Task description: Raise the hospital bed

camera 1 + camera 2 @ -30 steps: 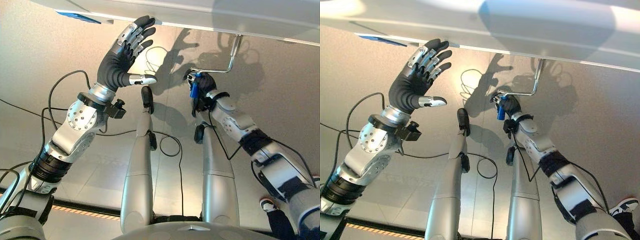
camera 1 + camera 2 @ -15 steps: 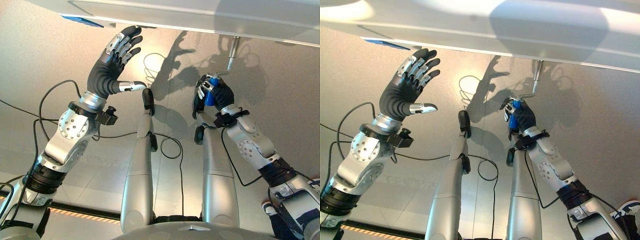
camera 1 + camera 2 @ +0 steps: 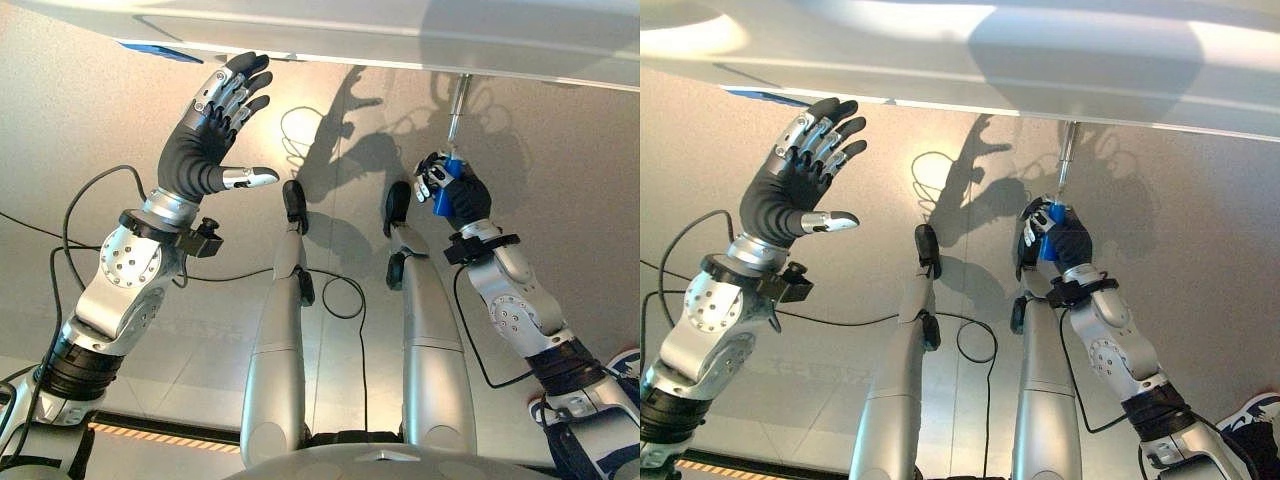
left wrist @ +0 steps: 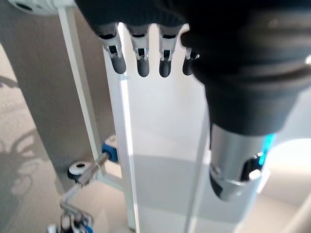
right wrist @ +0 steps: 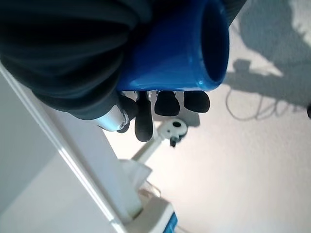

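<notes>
The hospital bed's white frame [image 3: 400, 40] runs across the top of the eye views. A metal crank rod [image 3: 455, 105] hangs down from it and ends in a blue handle [image 3: 1050, 222]. My right hand [image 3: 462, 195] is shut on that handle; in the right wrist view its fingers [image 5: 167, 104] curl round the blue handle [image 5: 180, 48]. My left hand [image 3: 205, 140] is raised, open with its fingers spread, just under the bed's edge and touching nothing. The left wrist view looks past straight fingers [image 4: 141, 53] at the bed's white panel [image 4: 160, 145] and the crank [image 4: 90, 167].
A blue label [image 3: 160, 50] sits on the bed's edge above the left hand. Grey floor lies below, with an orange stripe [image 3: 150, 430] near the bottom. A person's shoe [image 3: 1252, 408] shows at the lower right.
My right hand has swung the blue handle round to the right, so the crank arm no longer sticks out sideways. The left hand has drifted a little to the left, still open.
</notes>
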`<state>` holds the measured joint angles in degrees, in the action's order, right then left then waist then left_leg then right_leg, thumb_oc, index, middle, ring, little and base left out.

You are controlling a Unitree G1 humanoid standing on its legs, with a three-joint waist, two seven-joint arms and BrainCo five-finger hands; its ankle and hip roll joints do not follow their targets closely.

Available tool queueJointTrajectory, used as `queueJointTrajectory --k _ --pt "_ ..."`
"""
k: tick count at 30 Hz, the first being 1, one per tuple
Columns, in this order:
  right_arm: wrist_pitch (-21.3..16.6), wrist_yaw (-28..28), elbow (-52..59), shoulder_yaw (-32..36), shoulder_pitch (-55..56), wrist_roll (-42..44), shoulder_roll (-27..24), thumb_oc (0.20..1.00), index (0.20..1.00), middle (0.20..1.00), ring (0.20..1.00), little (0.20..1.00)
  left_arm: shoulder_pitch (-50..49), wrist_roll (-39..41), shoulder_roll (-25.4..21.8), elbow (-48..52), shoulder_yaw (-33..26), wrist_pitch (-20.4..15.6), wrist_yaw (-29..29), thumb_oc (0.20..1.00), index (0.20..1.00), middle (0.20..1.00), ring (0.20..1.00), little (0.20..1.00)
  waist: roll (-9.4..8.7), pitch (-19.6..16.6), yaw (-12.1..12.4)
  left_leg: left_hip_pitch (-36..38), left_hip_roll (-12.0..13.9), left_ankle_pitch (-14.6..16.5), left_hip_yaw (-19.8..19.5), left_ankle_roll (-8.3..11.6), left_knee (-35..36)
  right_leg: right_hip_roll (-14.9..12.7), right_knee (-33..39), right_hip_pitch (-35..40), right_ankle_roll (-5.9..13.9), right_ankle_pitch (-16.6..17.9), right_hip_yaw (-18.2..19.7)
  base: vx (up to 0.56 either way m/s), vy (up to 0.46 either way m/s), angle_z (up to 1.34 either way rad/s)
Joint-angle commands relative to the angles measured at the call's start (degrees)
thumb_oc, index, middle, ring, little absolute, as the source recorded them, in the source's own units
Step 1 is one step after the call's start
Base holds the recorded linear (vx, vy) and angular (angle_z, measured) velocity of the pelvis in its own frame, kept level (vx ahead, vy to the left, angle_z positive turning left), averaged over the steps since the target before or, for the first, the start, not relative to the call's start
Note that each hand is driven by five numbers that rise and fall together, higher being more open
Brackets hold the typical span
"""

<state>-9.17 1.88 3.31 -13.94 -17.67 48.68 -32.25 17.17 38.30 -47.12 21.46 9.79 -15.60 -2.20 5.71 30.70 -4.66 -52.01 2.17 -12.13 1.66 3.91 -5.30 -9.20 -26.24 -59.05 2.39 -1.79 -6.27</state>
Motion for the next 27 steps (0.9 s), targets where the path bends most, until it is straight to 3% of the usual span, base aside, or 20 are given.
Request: queueJointTrajectory --k 1,7,11,14,17,27 --pt "-16.66 4.34 4.66 14.67 -8.84 0.54 -0.57 0.200 0.200 0.200 0.200 0.200 -0.72 1.20 1.07 5.15 -1.26 -3.59 -1.17 1.000 1.000 1.000 1.000 1.000 -1.40 -0.90 -1.47 4.08 -1.38 9.99 2.06 0.02 -6.49 0.44 14.44 6.83 7.47 7.68 2.18 0.00 0.000 0.00" --pt "-17.73 7.32 0.53 17.58 -8.60 -0.53 -0.51 0.200 0.200 0.200 0.200 0.200 -0.76 1.66 2.31 5.19 -1.14 -3.47 -1.50 1.000 1.000 1.000 1.000 1.000 -1.15 -0.90 -1.70 5.06 -1.34 9.99 2.34 -0.11 -5.66 0.76 14.21 6.93 7.36 7.42 2.38 0.01 -0.006 -0.03" --pt "-17.64 12.12 -4.58 19.51 -9.89 -6.27 -2.03 0.200 0.200 0.200 0.200 0.200 -1.03 2.20 3.44 5.26 -0.79 -3.39 -1.54 1.000 1.000 1.000 1.000 1.000 -1.05 -0.90 -1.60 5.90 -1.18 9.86 2.42 -0.14 -4.57 1.00 14.10 7.02 7.33 7.14 2.52 0.02 -0.014 -0.05" --pt "-14.98 16.79 -12.60 19.76 -10.50 -15.21 -5.56 0.200 0.200 0.200 0.200 0.200 -0.58 2.34 3.15 5.31 0.48 -3.49 -2.06 1.000 1.000 1.000 1.000 1.000 -0.82 -0.90 -1.39 6.31 -1.01 9.55 2.18 -0.06 -3.79 1.01 14.01 7.12 7.24 6.88 2.11 0.01 -0.015 -0.03" --pt "-12.28 17.96 -20.35 17.76 -11.41 -18.52 -7.58 0.200 0.200 0.200 0.200 0.200 0.24 2.07 2.04 5.00 1.72 -3.60 -2.21 1.000 1.000 1.000 1.000 1.000 -0.61 -0.90 -1.19 6.10 -0.90 9.43 1.97 -0.01 -3.73 1.18 13.34 6.68 7.01 6.55 2.04 0.00 0.000 0.00" --pt "-8.62 17.63 -34.46 13.91 -14.61 -18.87 -10.01 0.200 0.200 0.200 0.200 0.200 2.17 1.95 0.55 4.79 5.20 -3.25 -2.28 1.000 1.000 1.000 1.000 1.000 0.24 -0.90 -0.63 6.35 -0.88 8.93 1.66 0.23 -2.63 1.23 11.61 5.69 6.63 5.58 1.70 0.00 -0.006 0.00"
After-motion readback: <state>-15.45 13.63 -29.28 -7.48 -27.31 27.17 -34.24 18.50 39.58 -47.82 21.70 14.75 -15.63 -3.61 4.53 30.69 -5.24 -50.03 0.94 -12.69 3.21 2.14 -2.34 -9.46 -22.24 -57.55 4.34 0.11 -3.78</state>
